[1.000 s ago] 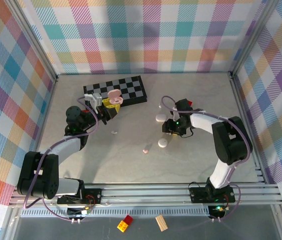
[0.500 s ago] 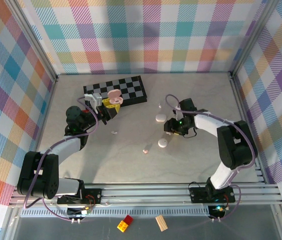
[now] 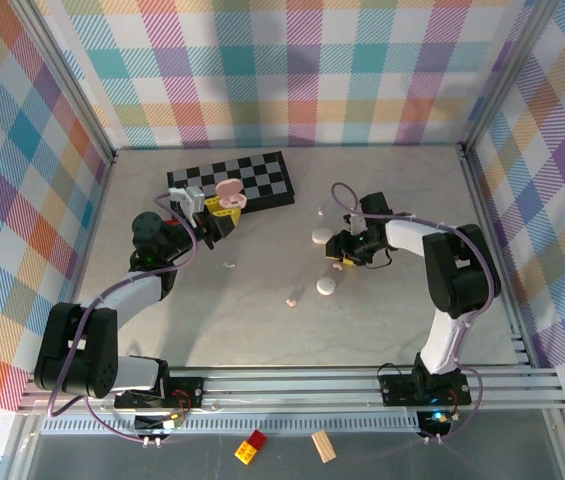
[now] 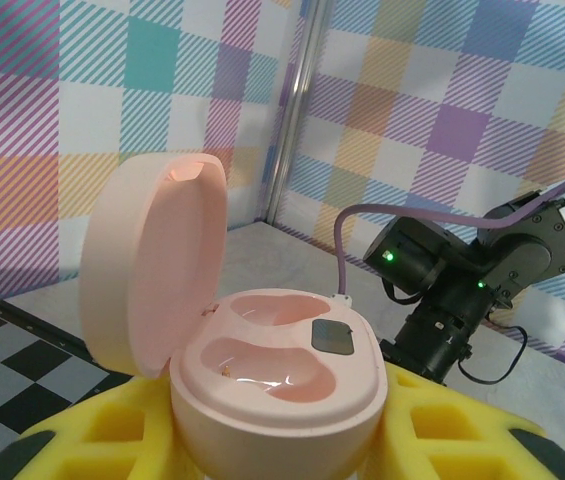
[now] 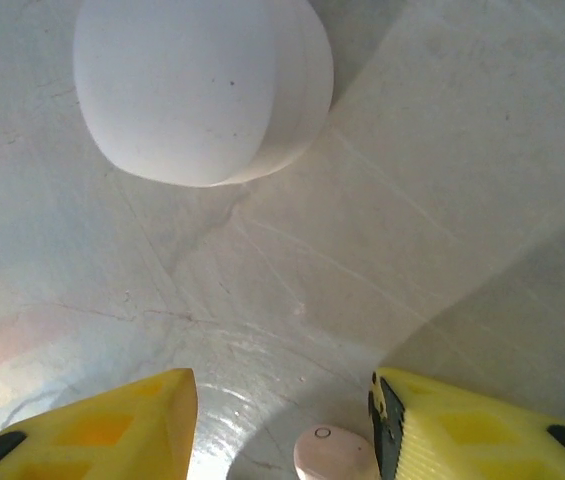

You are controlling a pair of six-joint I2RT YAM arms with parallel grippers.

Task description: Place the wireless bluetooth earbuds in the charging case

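While left gripper (image 3: pixel 220 208) clamps open pale-pink plastic charging case (image 4: pixel 272 375), sockets up for loading | right gripper (image 5: pixel 282 430), jaws apart, straddles tiny pale-pink plastic earbud (image 5: pixel 334 457) for pickup.

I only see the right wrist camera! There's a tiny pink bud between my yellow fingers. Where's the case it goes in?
Observer: The left gripper holds an open pink case at the near edge of the checkered mat.
Operator: Is anything inside it?
Observer: No, both wells are empty.
Operator: Are there more pink buds?
Observer: Yes, another pink bud lies loose on the table, between the two arms.
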